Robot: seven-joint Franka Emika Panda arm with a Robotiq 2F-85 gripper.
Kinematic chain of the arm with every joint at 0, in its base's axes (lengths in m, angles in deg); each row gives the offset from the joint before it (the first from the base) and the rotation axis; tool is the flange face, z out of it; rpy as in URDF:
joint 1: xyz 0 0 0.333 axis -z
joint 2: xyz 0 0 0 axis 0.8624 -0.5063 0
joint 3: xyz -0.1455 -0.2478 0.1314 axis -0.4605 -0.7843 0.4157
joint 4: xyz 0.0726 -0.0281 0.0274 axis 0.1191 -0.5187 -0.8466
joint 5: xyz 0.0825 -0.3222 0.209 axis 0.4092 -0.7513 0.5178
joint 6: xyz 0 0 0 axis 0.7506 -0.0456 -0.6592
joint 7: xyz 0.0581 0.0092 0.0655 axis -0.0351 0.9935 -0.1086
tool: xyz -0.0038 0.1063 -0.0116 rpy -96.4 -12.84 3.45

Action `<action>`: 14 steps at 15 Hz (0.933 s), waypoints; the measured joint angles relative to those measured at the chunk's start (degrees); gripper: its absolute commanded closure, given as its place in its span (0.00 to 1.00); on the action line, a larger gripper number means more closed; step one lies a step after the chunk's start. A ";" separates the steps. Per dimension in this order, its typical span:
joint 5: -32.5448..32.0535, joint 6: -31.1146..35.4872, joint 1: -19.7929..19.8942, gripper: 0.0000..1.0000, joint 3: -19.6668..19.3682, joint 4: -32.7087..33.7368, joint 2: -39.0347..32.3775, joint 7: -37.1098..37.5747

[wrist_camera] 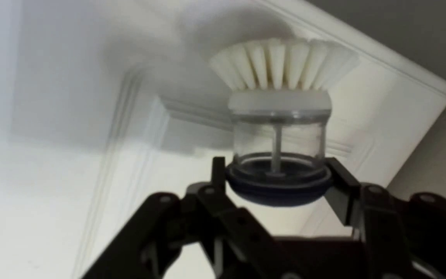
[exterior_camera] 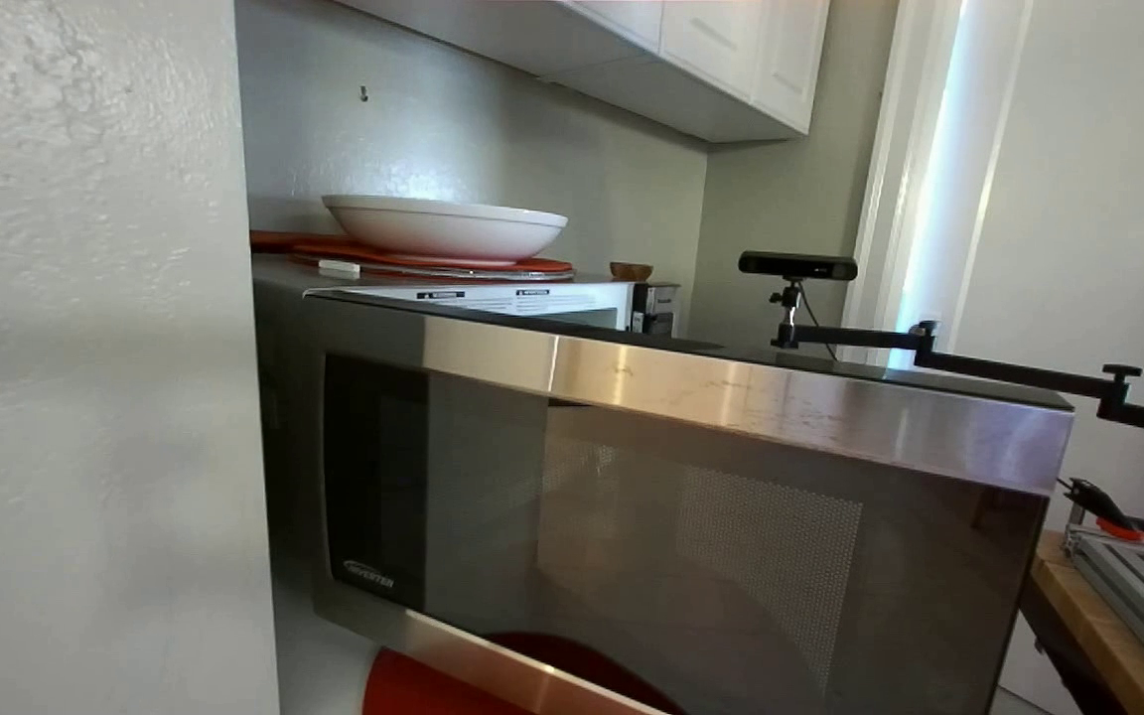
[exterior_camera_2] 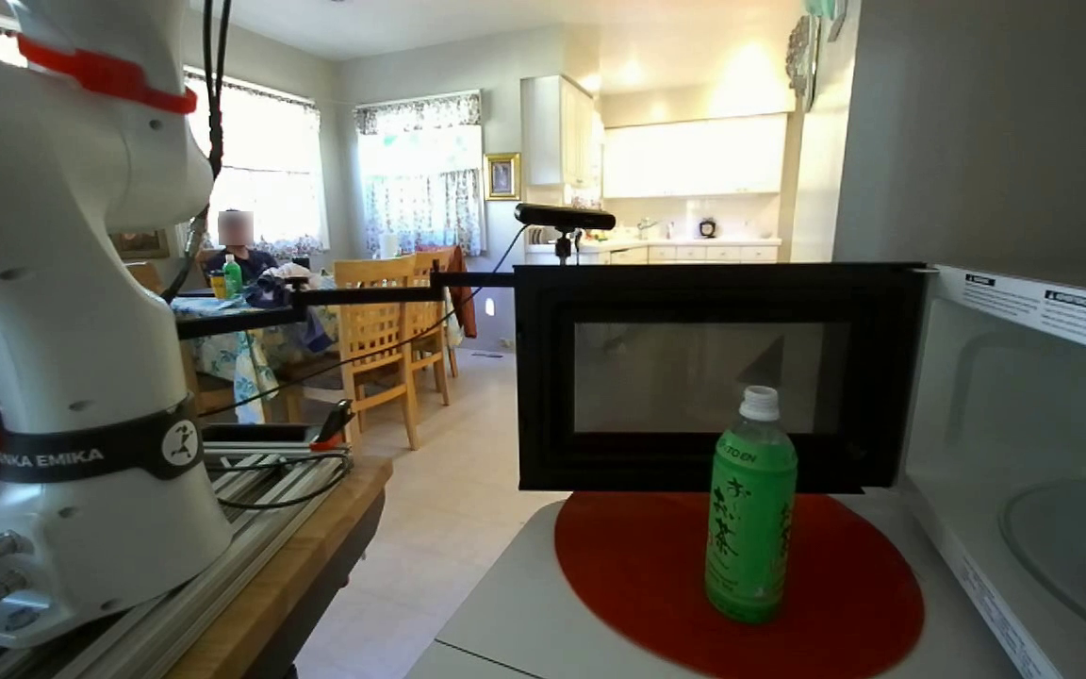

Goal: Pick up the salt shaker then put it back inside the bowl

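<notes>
Both sides of the black claw (wrist_camera: 277,174) press on the dark-blue cap (wrist_camera: 279,195) of a white-bristled, clear-plastic brush (wrist_camera: 280,112), likely the task's "salt shaker", leaving the jaws partly apart. The brush extends straight along the claw's axis, bristles outward. A green plastic tea bottle (exterior_camera_2: 752,538) reading "TO EN" and "お茶" stands in front of the open black-and-steel microwave (exterior_camera: 691,477), marked "INVERTER"; where the claw is from it, I cannot tell. Atop the microwave, a wide white ceramic bowl (exterior_camera: 443,230) sits on a red-edged tray (exterior_camera: 547,265).
</notes>
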 measured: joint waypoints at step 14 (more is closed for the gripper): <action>0.80 -0.36 -7.19 0.62 -8.88 -0.59 -0.01 -0.02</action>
